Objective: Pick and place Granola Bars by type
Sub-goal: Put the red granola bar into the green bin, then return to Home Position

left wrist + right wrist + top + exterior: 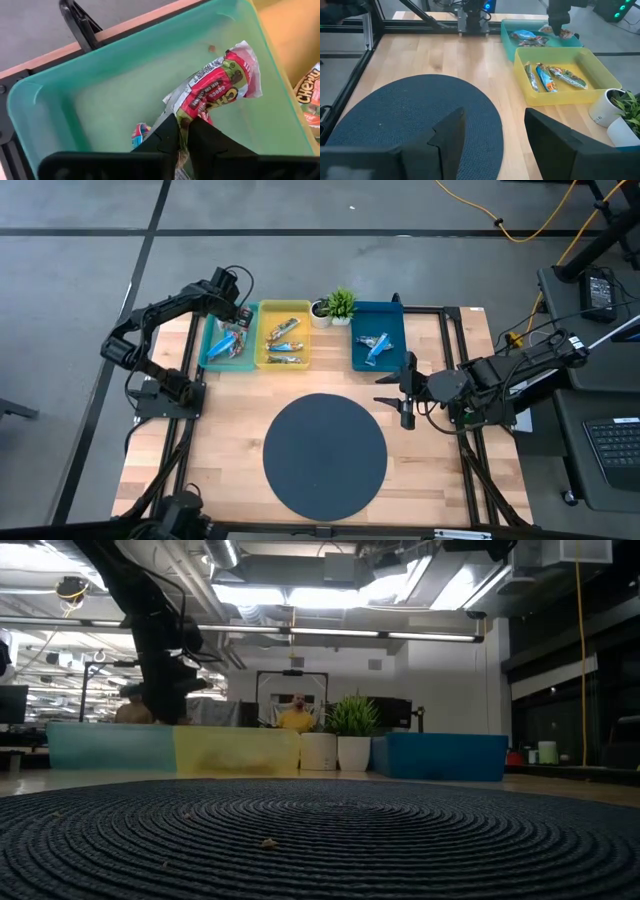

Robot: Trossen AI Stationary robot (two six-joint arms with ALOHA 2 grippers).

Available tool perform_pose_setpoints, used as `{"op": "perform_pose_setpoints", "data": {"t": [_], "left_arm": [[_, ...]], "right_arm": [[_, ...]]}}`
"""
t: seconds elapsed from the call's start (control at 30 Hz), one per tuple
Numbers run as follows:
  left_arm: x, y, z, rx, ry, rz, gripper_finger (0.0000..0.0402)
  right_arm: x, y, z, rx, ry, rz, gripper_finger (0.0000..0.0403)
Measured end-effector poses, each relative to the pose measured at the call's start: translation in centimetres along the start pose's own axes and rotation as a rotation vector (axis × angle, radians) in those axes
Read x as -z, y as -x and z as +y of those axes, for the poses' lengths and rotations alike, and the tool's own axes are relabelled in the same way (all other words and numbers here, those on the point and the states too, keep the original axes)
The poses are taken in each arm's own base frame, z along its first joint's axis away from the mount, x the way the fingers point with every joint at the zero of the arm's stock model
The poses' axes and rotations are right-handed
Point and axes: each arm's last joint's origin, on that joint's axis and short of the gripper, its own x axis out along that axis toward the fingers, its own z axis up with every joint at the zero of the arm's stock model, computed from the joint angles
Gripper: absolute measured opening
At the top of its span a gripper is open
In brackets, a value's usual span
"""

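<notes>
My left gripper point(184, 137) is just over the teal bin point(40, 100) at the table's far left, shut on a red-wrapped granola bar point(220, 85). Another bar point(141, 132) shows beside its fingers. The high view shows bars in the teal bin point(228, 340), the yellow bin point(284, 335) and the blue bin point(378, 335). My right gripper point(495, 135) hangs open above the table, right of the round dark mat point(325, 452), holding nothing. My left gripper pinches the red bar's near end point(187, 122), at the crimped wrapper, between its two fingers. The fingers come steeply from above and lie along the bar. The bar stretches away from the fingers over the bin's floor; whether its far end point(245, 60) rests there I cannot tell.
A small potted plant point(340, 305) in a white pot stands between the yellow and blue bins. The three bins line the far edge. The mat takes the table's middle, with bare wood point(440, 470) around it. A person shows far off in the low view, behind the bins.
</notes>
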Motion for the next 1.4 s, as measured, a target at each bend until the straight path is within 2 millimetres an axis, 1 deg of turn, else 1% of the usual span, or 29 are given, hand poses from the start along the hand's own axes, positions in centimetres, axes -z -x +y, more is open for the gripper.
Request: {"op": "perform_pose_setpoints", "data": {"t": [0.13,0.33,0.4,0.47,0.57,0.67,0.73,0.9,0.97,1.1,1.17,1.2,1.27,1.33,1.4], "left_arm": [[0.0,-0.1,0.0,0.002,-0.002,0.003,0.0063],[0.0,-0.1,-0.1,0.034,-0.002,0.008,0.013],[0.0,0.3,-0.2,0.077,0.0,0.011,0.0147],[-0.3,1.2,-0.5,0.139,0.011,-0.007,0.0158],[-0.6,3.3,-1.3,0.296,0.016,-0.047,0.0165],[-0.4,6.3,-2.9,0.504,-0.009,-0.108,0.0164],[0.3,8.5,-4.3,0.618,-0.04,-0.15,0.016],[3.5,14.9,-8.9,0.87,-0.171,-0.285,0.0144],[5.0,17.8,-10.6,0.994,-0.225,-0.374,0.0134],[8.3,23.5,-12.8,1.245,-0.338,-0.626,0.0099],[9.9,25.5,-13.3,1.335,-0.403,-0.738,0.0071],[10.7,26.3,-13.5,1.365,-0.443,-0.785,0.0054],[12.2,27.2,-14.0,1.379,-0.53,-0.851,0.0018],[13.6,27.7,-14.4,1.366,-0.621,-0.898,0.0007],[14.7,27.7,-15.0,1.324,-0.691,-0.908,0.0003]], "right_arm": [[0.0,0.0,0.0,0.0,0.0,0.0,0.0206],[0.0,0.0,0.0,0.006,0.003,-0.001,0.0206],[0.0,0.0,0.0,0.01,0.004,-0.002,0.0206],[0.0,0.0,0.0,0.011,0.004,-0.002,0.0206],[0.0,0.0,0.0,0.008,0.004,-0.001,0.0206],[0.0,0.0,0.0,0.007,0.027,-0.001,0.0206],[0.0,0.0,0.0,0.006,0.045,-0.001,0.0206],[0.0,0.0,0.0,0.005,0.056,0.0,0.0206],[0.0,0.0,0.0,0.005,0.057,0.0,0.0206],[0.0,0.0,0.0,0.005,0.079,-0.001,0.0206],[0.0,0.0,0.0,0.005,0.089,-0.001,0.0206],[0.0,0.0,0.0,0.005,0.095,0.0,0.0206],[0.0,0.0,0.0,0.005,0.106,-0.002,0.0206],[0.0,0.0,0.0,0.005,0.108,-0.003,0.0206],[0.0,0.0,0.0,0.005,0.108,-0.003,0.0206]]}}
